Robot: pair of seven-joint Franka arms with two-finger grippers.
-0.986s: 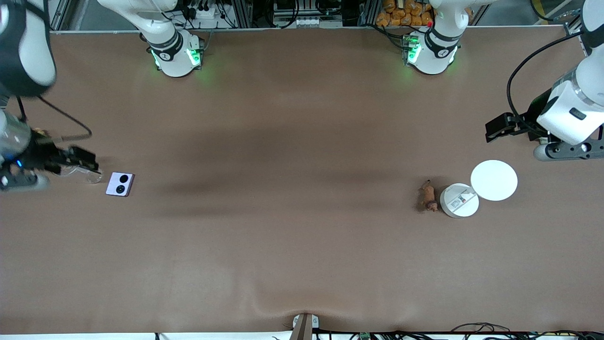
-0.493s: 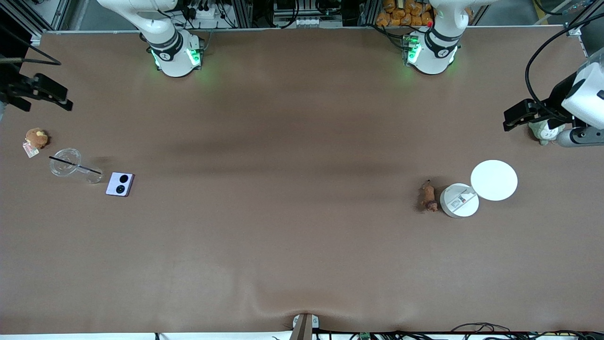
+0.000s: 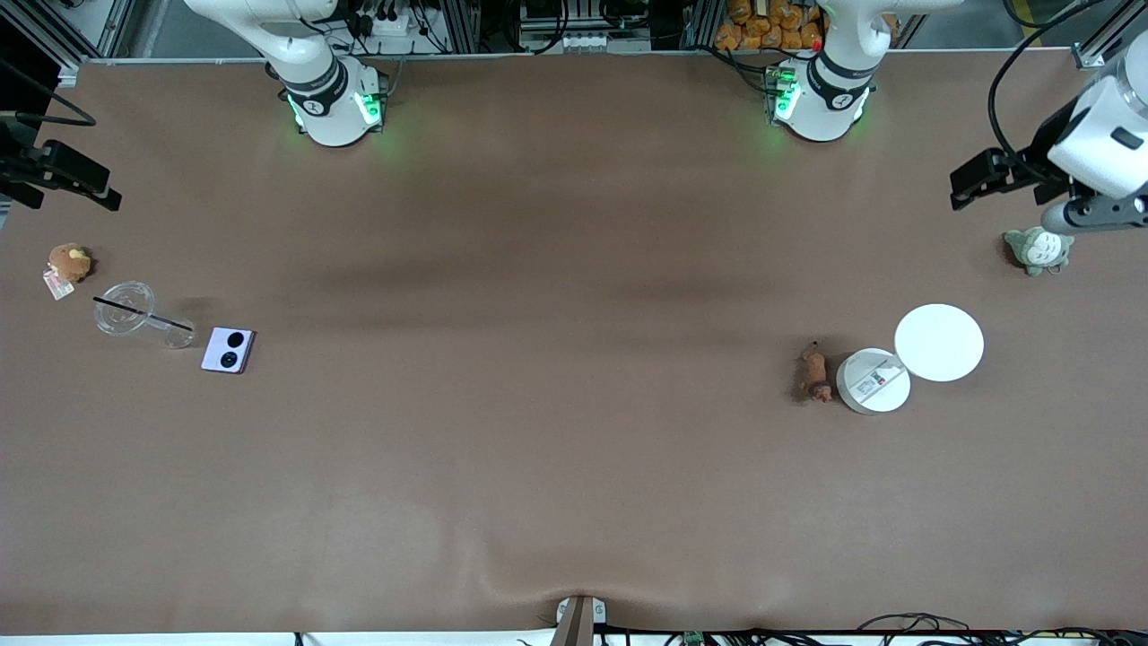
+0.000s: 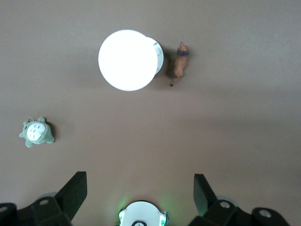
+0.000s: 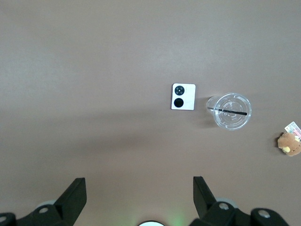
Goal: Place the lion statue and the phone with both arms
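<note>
The lion statue is a small reddish-brown figurine lying on the table beside a white round container, toward the left arm's end; it also shows in the left wrist view. The phone is pale lavender with two black circles and lies toward the right arm's end; the right wrist view shows it too. My left gripper is open and empty, high above the table's end near a grey-green plush. My right gripper is open and empty, high above the other end.
A white round lid leans by the container. A grey-green plush lies farther from the camera than the lid. A clear cup with a black straw lies beside the phone, and a brown plush with a tag sits near the table's end.
Both arms have risen and drawn back toward the table's ends. The right gripper left the cup and phone area; the left gripper moved away, uncovering the grey-green plush. Objects have not moved.
</note>
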